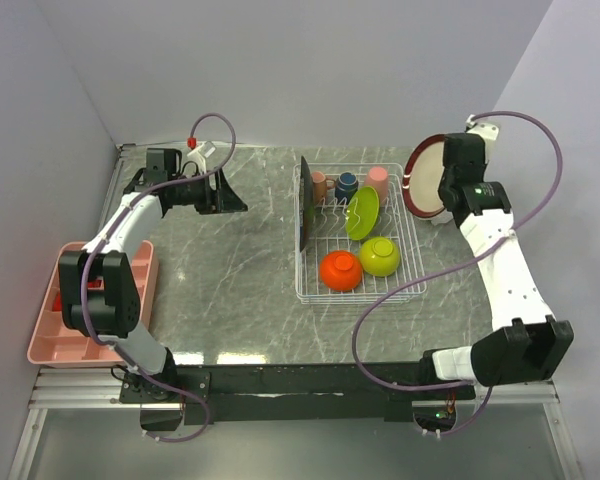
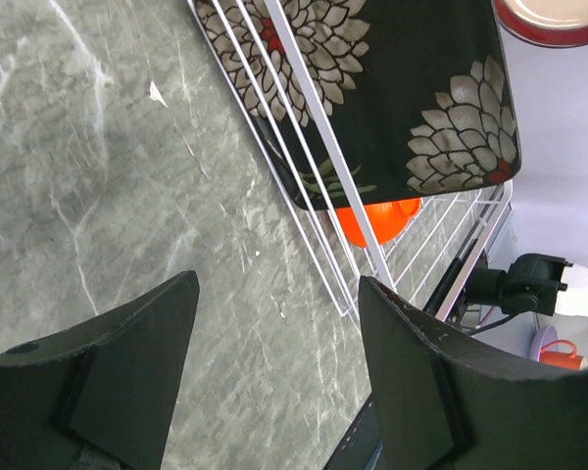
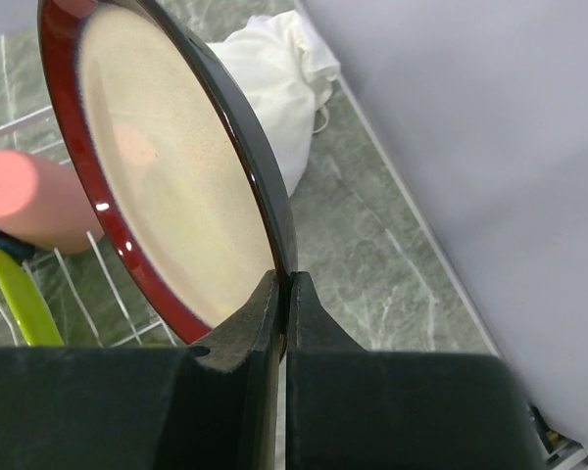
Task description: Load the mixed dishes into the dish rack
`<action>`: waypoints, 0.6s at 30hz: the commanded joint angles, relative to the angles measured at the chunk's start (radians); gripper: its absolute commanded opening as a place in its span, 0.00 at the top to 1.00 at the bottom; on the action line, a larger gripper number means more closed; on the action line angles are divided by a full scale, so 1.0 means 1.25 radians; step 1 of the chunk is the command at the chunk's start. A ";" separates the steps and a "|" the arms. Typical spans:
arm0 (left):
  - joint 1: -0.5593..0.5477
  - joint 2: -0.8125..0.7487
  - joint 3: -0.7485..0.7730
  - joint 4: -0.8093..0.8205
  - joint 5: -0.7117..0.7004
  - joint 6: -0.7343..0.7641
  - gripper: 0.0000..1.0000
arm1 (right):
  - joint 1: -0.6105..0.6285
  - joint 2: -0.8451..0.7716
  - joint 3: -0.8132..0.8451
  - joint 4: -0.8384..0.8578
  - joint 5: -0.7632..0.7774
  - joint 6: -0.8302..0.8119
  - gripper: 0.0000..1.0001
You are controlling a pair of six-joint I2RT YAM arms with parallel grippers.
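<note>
The cream round plate (image 3: pixel 167 186) stands on edge in the air just off the dish rack's (image 1: pixel 360 298) far right corner, its rim pinched by the right tool (image 3: pixel 282 284), the white cloth rag (image 3: pixel 274 78) and side wall (image 3: pixel 470 147) close behind. The left tool (image 1: pixel 230 190) hangs spread at the table's (image 1: pixel 230 290) far left, open table between it and the rack's left edge.

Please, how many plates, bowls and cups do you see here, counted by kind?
Plates: 3 (black floral plate, lime green plate, round plate)
Bowls: 2 (orange bowl, lime green bowl)
Cups: 3 (salmon cup, navy cup, pink cup)
Total: 8
</note>
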 commanded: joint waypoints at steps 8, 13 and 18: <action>0.002 -0.059 -0.024 0.022 -0.011 0.006 0.28 | 0.063 0.016 0.079 0.116 0.139 0.081 1.00; 0.002 -0.063 -0.039 0.029 -0.014 0.005 0.28 | 0.098 0.024 0.062 0.120 0.179 0.092 1.00; 0.005 -0.074 -0.050 0.034 -0.015 0.005 0.27 | 0.123 0.038 0.057 0.118 0.199 0.101 1.00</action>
